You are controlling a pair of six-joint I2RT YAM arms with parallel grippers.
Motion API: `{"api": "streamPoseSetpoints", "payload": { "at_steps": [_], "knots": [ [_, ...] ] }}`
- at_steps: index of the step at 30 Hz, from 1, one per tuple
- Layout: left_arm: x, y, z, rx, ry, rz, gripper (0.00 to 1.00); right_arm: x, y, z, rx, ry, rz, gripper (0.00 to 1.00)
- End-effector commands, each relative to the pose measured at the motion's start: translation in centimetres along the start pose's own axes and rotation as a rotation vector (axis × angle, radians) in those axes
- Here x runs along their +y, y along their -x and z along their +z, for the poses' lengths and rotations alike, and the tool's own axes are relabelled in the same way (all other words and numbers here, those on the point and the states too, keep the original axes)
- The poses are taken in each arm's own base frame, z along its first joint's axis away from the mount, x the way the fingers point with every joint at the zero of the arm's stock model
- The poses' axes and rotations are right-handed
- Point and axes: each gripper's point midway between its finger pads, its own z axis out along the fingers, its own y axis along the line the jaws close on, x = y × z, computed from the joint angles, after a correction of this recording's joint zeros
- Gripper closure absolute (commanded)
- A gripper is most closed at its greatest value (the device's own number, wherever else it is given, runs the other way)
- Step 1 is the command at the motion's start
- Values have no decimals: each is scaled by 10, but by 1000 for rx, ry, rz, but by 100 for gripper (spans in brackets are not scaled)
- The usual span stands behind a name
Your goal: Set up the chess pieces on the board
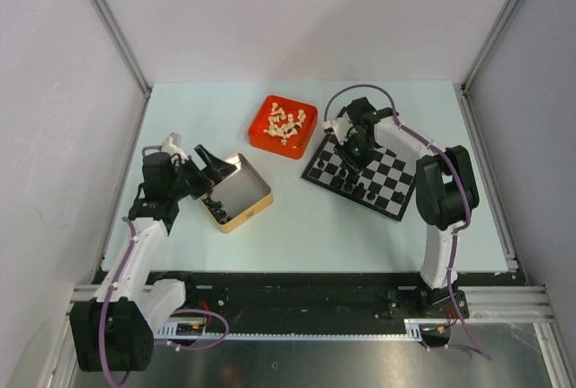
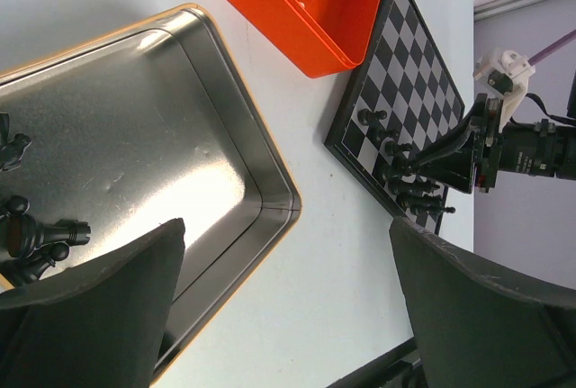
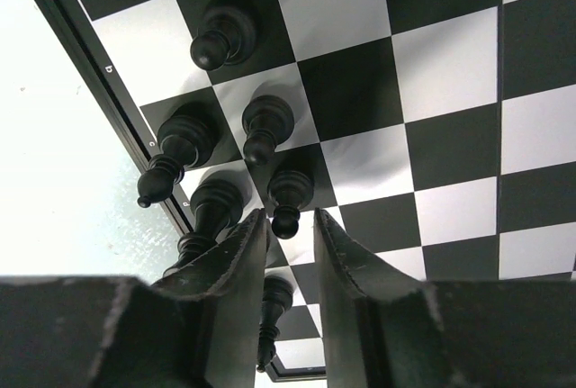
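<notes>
The left gripper (image 1: 209, 165) hangs wide and empty over the silver metal tin with a gold rim (image 1: 247, 192), where a few glossy black chess pieces (image 2: 31, 235) lie. The red plastic tray (image 1: 266, 136) holds the cream pieces (image 1: 285, 123), none of them placed yet. On the black-and-white checked board (image 1: 391, 176) a handful of black men (image 3: 261, 127) stand along one edge. The right gripper (image 3: 290, 219) is just above them, jaws narrowly parted and gripping nothing. I judge the task is well short of half done.
</notes>
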Motion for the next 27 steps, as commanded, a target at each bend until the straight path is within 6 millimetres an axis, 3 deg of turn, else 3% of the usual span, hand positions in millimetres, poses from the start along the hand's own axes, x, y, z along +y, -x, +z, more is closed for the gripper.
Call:
{"api": "streamPoseSetpoints", "payload": {
  "at_steps": [1, 9, 15, 23, 27],
  "knots": [
    [-6, 6, -3, -20, -29, 31, 0, -5, 19, -18, -50, -34, -19, 66],
    [-11, 10, -6, -37, -39, 49, 0, -19, 28, -52, -126, -67, -3, 60],
    [-7, 18, -9, -80, -8, 71, 0, -25, 34, -95, -249, -39, 9, 57],
    [-19, 26, -7, -58, -42, 98, 0, -19, 32, -161, -473, 58, 32, 53],
    [-27, 27, -6, -30, -67, 99, 0, -13, 29, -183, -573, 99, 43, 51]
  ]
}}
